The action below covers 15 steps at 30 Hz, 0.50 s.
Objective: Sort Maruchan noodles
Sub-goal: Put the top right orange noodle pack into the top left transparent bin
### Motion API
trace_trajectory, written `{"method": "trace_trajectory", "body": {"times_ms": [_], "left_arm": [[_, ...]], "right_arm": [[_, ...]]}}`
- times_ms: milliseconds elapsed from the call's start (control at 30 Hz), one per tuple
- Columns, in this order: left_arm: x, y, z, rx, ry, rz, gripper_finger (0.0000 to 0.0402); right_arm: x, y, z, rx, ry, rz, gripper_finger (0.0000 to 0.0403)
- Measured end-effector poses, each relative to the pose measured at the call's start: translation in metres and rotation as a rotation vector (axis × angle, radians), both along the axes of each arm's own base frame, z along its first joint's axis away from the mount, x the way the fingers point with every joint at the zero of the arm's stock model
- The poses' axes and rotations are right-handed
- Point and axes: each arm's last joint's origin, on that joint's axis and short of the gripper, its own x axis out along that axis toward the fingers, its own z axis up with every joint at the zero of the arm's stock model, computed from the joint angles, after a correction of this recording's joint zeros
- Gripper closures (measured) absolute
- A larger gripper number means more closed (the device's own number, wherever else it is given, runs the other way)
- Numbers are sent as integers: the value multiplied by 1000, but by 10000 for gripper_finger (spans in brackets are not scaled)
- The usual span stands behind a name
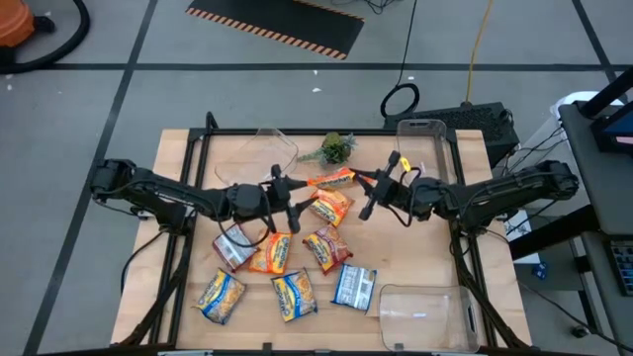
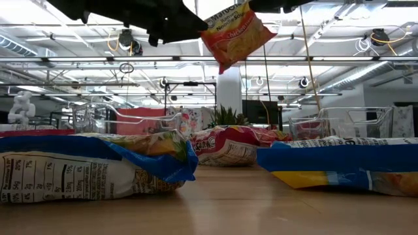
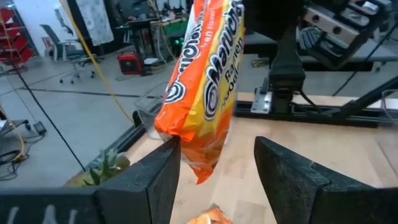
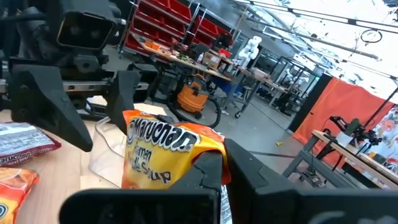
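An orange Maruchan packet [image 1: 331, 179] [image 2: 236, 29] hangs in the air above the table's middle, between my two grippers. My right gripper [image 1: 364, 193] [image 4: 227, 168] is shut on it. My left gripper [image 1: 297, 193] [image 3: 217, 149] is open, with its fingers standing on either side of the packet's free end [image 3: 200, 163]. Several more packets lie flat on the table: orange [image 1: 334, 208] [image 1: 269, 252], red-brown [image 1: 326, 247], red-silver [image 1: 232, 245], yellow-and-blue [image 1: 220, 295] [image 1: 294, 295] and blue-white [image 1: 353, 287]. My right gripper pinches the orange packet between its two fingers at the end nearest the right arm [image 4: 202, 152], coming about level from the table's right side. The packet is lifted clear and tilted. My left gripper: one finger [image 3: 163, 168] is right beside the packet's corner; whether it touches, I cannot tell.
A green plant sprig [image 1: 338, 148] lies near the far edge. Clear plastic bins stand at the far left [image 1: 259, 153], the far right [image 1: 420, 138] and the near right corner [image 1: 425, 314]. The wooden table [image 1: 178, 158] shows bare boards along its left side.
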Motion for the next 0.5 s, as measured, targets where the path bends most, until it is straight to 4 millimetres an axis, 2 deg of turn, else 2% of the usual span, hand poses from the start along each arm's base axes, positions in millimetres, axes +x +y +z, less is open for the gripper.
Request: {"method": "trace_trajectory", "body": {"times_ms": [333, 500], "left_arm": [[-4, 5, -1, 47, 59, 38, 190], [-11, 6, 9, 6, 44, -39, 190]], "right_arm": [[0, 1, -5, -7, 51, 2, 403], [-1, 3, -7, -9, 79, 12, 403]]}}
